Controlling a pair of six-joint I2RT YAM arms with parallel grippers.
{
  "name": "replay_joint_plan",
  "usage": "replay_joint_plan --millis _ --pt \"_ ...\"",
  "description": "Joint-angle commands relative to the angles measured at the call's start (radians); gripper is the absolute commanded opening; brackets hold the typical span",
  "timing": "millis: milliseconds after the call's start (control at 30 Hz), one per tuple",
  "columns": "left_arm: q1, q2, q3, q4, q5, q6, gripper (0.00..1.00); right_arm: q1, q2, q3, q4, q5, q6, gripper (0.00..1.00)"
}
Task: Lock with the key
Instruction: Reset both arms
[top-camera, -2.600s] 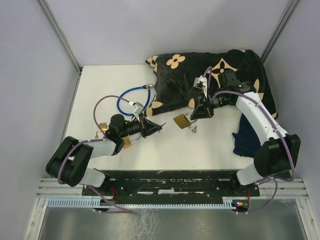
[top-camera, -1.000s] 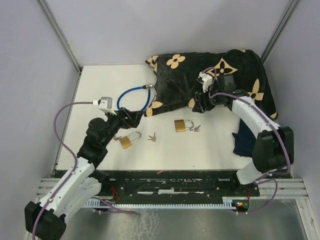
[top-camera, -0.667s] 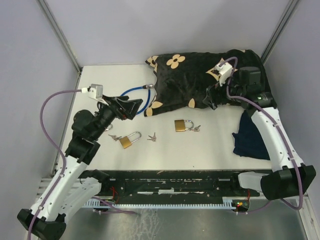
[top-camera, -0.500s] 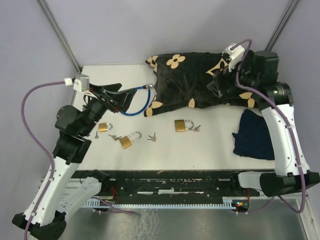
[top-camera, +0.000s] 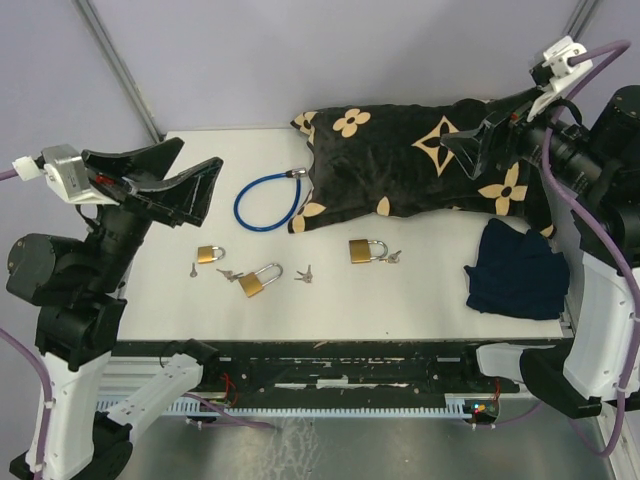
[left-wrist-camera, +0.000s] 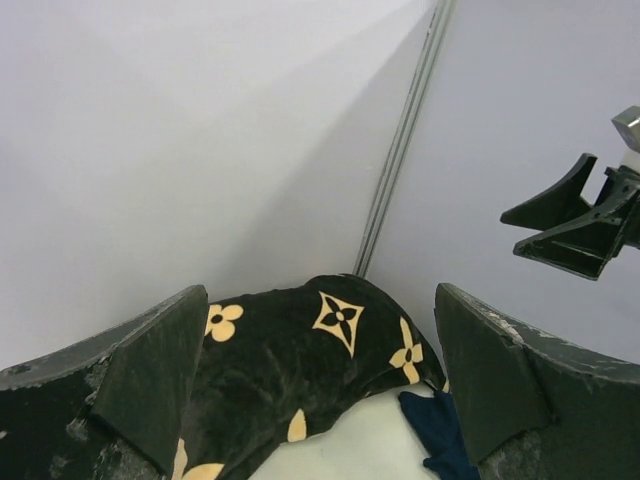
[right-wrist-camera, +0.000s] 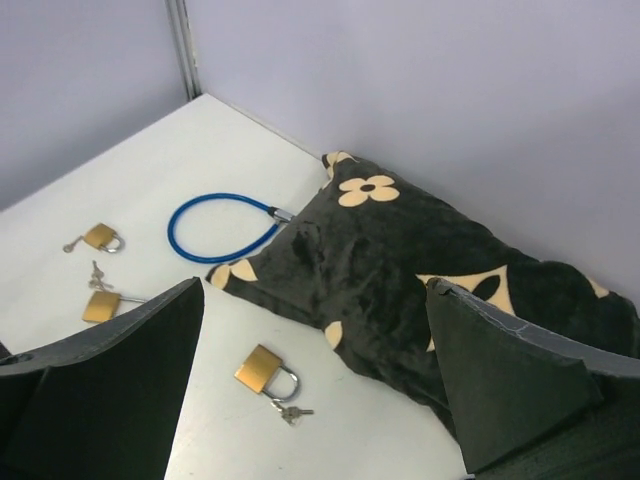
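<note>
The brass padlock (top-camera: 365, 250) lies flat on the white table (top-camera: 420, 300), just in front of the black flower-patterned cushion (top-camera: 400, 160). Its key bunch (top-camera: 392, 257) rests just beside it and does not appear to be in the keyhole. Whether the shackle is snapped home cannot be told.

The padlock looks small, dense and rigid, with smooth metal faces, so it would likely skid on the table if pushed. The sounder hold is across the flat sides of its body, leaving the keyhole end free. The keys are thin and light and lie flush on the surface. They are probably best pinched at the head or ring so the blade sticks out.

Farther from the cushion's front edge, toward its left corner, lie loose keys (top-camera: 305, 272), a long-shackle padlock (top-camera: 255, 283) and a small padlock (top-camera: 207, 254). A blue cable lock (top-camera: 266, 200) is coiled just beside the cushion's left edge, and a dark blue cloth (top-camera: 515, 270) lies at its right front corner.

The left gripper (top-camera: 198, 155) hangs high, well left of the cushion. The right gripper (top-camera: 458, 152) hangs above the cushion's right half. Both have their jaws spread wide, with nothing between them.
</note>
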Motion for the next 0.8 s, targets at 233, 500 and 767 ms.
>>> replay_joint_plan --millis 233,500,767 --pt "0.004 0.029 0.086 -0.109 -0.011 0.101 0.99 -0.003 0.015 0.132 -0.083 0.079 0.188 0.99" --pt "0.005 0.04 0.08 -0.122 -0.005 0.123 0.99 -0.008 0.019 0.134 -0.106 0.054 0.155 0.99" --pt "0.003 0.067 0.062 -0.116 0.039 0.119 0.99 -0.019 0.012 0.12 -0.11 0.063 0.146 0.99"
